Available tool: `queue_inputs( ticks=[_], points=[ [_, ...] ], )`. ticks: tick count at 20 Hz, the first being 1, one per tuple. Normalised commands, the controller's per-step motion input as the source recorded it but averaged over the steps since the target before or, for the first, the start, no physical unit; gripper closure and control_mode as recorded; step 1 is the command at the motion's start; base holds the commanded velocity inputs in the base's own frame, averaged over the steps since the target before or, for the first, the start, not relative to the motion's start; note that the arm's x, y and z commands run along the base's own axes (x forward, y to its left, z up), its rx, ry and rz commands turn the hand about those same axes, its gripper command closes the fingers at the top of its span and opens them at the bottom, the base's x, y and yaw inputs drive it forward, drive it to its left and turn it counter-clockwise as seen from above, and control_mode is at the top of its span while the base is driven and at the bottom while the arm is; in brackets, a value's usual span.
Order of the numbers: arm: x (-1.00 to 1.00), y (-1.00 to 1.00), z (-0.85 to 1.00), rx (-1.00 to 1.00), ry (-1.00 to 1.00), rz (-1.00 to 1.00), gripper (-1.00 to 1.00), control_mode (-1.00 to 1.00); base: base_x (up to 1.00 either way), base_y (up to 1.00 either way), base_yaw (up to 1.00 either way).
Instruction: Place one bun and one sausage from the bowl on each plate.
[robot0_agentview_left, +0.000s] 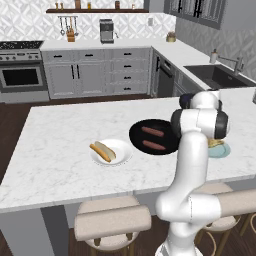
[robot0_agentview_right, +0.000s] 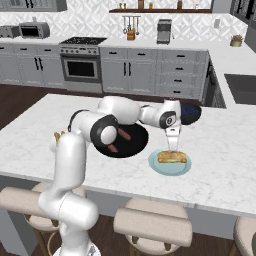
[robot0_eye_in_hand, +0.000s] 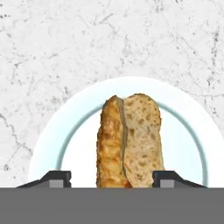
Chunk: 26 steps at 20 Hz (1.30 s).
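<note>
Hovering over the pale blue-green plate (robot0_agentview_right: 170, 170), the gripper (robot0_agentview_right: 172, 146) has its fingers spread on either side of the bun (robot0_eye_in_hand: 130, 140), seemingly just let go so it lies flat. Two sausages (robot0_agentview_left: 153, 132) wait in the black bowl (robot0_agentview_left: 137, 135) at nine o'clock. The white plate (robot0_agentview_left: 122, 155) holds bun and sausage. No writing is readable.

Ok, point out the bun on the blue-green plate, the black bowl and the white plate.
bun (robot0_eye_in_hand: 131, 140), hand view, middle of its crust.
black bowl (robot0_agentview_left: 136, 135), left base view, bare left rim.
white plate (robot0_agentview_left: 122, 150), left base view, bare right side.
</note>
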Motion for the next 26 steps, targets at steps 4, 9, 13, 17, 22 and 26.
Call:
queue_inputs(
  ticks=[4,9,13,17,22,26],
  points=[
    [0.0,0.21,0.6,0.01,-0.05,0.12,-1.0,-1.0,0.0,0.0,0.0],
    [-0.04,0.97,0.5,-0.02,0.0,0.42,-1.0,-1.0,0.0,0.0,0.0],
    [-0.17,0.94,0.07,-0.11,0.0,0.76,-1.0,-1.0,0.0,0.0,0.0],
    [0.0,0.59,0.0,-0.06,0.04,0.73,-1.0,-1.0,0.0,0.0,0.0],
    [-0.04,0.0,0.0,0.01,0.0,0.11,-1.0,-1.0,0.0,0.0,0.0],
    [0.01,0.62,0.0,0.17,0.04,0.5,-1.0,-1.0,0.0,0.0,0.0]
  ],
)
